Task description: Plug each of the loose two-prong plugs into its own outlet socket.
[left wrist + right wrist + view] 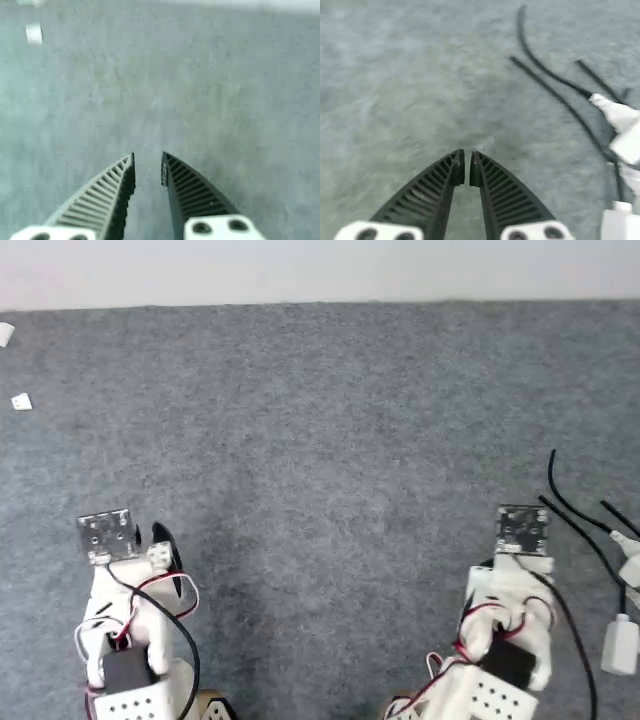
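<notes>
The left gripper [147,162] hangs over the grey mat [200,75], tips slightly apart and empty. The right gripper [467,159] has its tips together and is empty. White plugs [619,116] and black cords [520,27] lie near its right.

The plugs [622,640] at the mat's [330,440] visible right edge are partly cropped; prongs indiscernible. Two white pieces [21,401] near the far left corner are too small to identify.
</notes>
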Robot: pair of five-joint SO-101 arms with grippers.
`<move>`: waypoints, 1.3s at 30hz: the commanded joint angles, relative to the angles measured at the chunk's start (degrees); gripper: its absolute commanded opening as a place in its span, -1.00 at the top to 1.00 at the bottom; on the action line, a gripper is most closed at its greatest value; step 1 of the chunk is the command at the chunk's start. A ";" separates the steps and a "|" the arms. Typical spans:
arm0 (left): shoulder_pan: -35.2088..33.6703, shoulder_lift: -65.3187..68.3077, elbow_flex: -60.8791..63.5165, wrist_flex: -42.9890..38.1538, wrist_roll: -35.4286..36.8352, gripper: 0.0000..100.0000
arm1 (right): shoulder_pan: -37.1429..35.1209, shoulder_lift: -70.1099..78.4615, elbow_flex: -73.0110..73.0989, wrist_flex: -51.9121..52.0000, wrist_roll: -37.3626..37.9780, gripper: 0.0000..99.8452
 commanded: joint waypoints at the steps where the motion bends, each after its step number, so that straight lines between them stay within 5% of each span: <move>1: -2.37 -0.26 -1.71 1.05 0.18 0.84 | -4.62 -6.29 -0.18 9.89 -0.44 0.95; 7: -2.55 -3.43 0.57 5.10 0.09 0.84 | -10.07 -7.96 -0.62 21.49 -0.44 0.95; 18: -2.55 -3.16 1.63 10.20 0.18 0.84 | -10.68 -8.13 2.02 20.62 -0.53 0.95; 30: -2.81 -3.16 1.63 15.38 0.44 0.84 | -33.01 -8.13 4.75 19.38 -13.45 0.96; 39: -2.81 -3.16 1.63 15.38 0.44 0.84 | -34.51 -8.13 4.75 19.38 -13.45 0.96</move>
